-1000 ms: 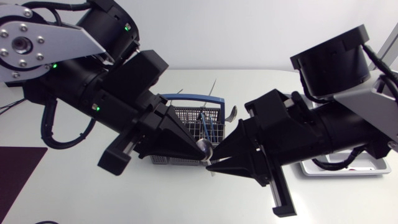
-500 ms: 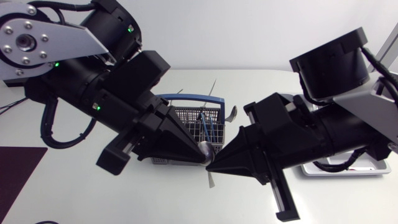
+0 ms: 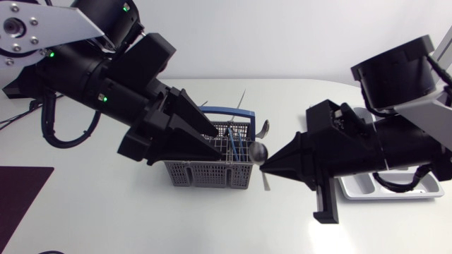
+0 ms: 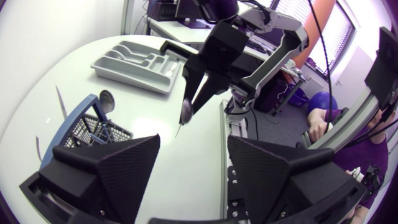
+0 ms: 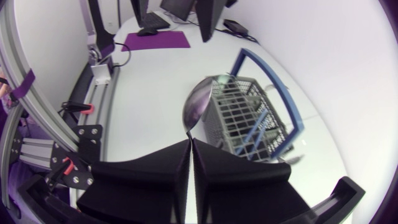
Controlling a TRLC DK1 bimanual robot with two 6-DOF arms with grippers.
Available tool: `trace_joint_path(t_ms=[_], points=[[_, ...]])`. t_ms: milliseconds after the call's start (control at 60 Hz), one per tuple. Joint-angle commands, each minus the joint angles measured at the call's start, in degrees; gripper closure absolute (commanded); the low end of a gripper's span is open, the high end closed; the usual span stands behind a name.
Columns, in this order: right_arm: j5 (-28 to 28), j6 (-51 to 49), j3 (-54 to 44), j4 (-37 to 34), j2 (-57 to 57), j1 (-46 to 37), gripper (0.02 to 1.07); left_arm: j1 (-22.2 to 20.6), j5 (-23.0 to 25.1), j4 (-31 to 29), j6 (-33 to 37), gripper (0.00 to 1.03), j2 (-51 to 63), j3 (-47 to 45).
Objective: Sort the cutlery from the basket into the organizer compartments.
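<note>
White table (image 3: 99,212) — right gripper (image 3: 268,164) tight on spoon (image 3: 258,151) by basket (image 3: 205,174) — left gripper (image 4: 193,149) wide.

A robotics lab, by the look. The left arm (image 3: 92,70) and right arm (image 3: 402,148) stand at a plain white table (image 3: 106,226) bearing a dark mat (image 3: 21,197).

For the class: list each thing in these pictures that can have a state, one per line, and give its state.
left gripper: open, holding nothing, by the basket.
right gripper: shut on the spoon.
spoon: held clear of the table, outside the basket.
basket: upright on the table, holding cutlery.
organizer: flat on the table, apart from the basket.
</note>
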Motion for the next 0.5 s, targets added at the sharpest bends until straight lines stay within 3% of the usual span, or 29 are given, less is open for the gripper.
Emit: trace_joint_path(t_ms=[0,233,483], points=[[3.53,0.41,-3.05,0.74,-2.60,-2.73,1.01,1.21,-2.72,1.52,-1.62,0.18,0.27,-0.04],[5.29,-9.26,-6.48,-0.23,-5.85,-18.29,1.01,2.88,-10.81,4.68,-2.15,0.18,-0.35,-3.11],[2.83,-22.18,-8.68,-3.13,-7.08,-32.96,1.01,4.20,-17.75,7.41,-2.59,0.18,-0.52,-4.87]])
